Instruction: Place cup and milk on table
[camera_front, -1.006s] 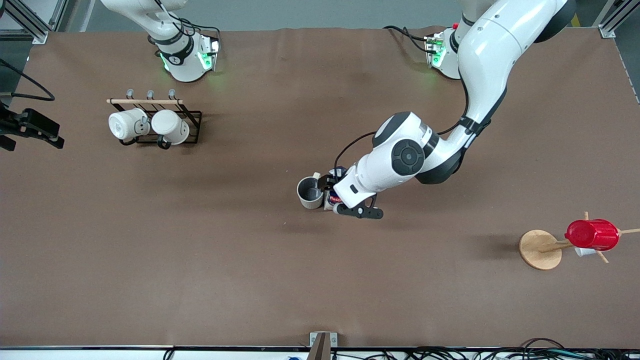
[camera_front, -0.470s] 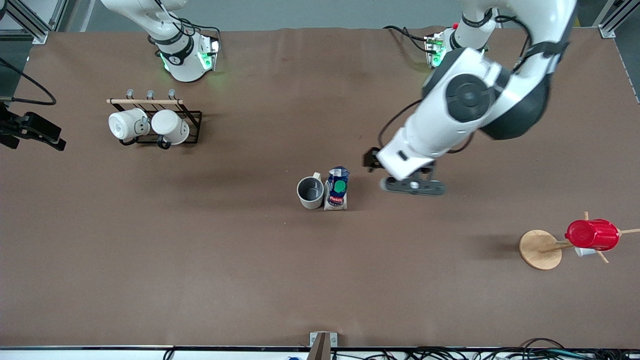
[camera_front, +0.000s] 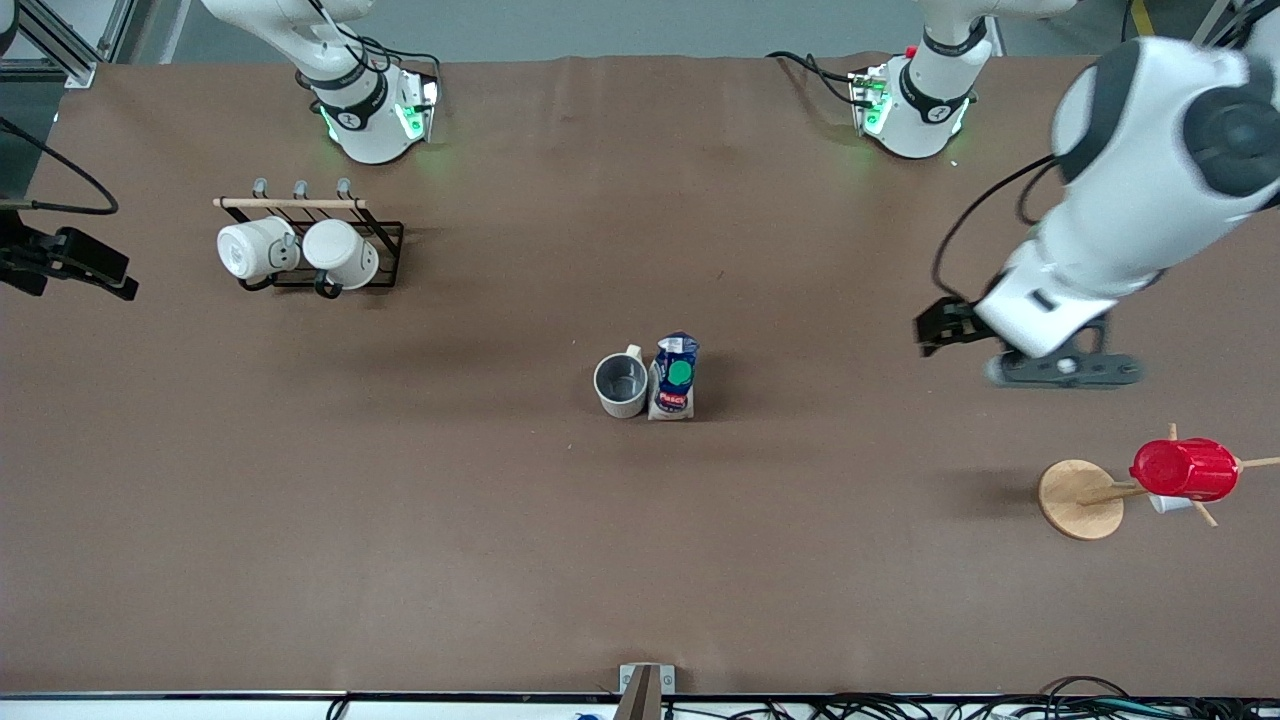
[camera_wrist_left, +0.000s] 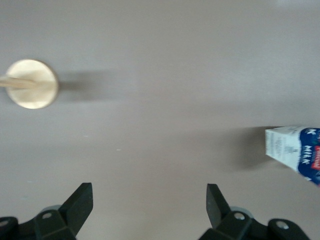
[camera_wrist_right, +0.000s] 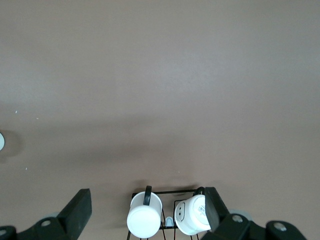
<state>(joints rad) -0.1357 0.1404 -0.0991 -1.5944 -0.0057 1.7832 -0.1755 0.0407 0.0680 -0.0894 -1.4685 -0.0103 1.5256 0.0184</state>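
Nearest the front camera, toward the left arm's end, the round wooden stand (camera_front: 1080, 498) carries a red cup (camera_front: 1184, 469). Mid-table (camera_front: 400, 520), the beige mug (camera_front: 621, 385) and blue-white milk carton (camera_front: 676, 377) stand upright, touching. Left gripper (camera_wrist_left: 148, 209) hangs wide open above bare tabletop; right gripper (camera_wrist_right: 146, 211) waits, spread wide, off to the side of the black rack's white mugs (camera_wrist_right: 165, 216).

table (camera_front: 400, 520) showing matte brown | cup (camera_front: 621, 386) showing beige, grey inside | milk (camera_front: 676, 377) wearing white, dark blue, red label, green cap | stand cup (camera_front: 1184, 469) glowing red | rack mugs (camera_front: 296, 251) showing white
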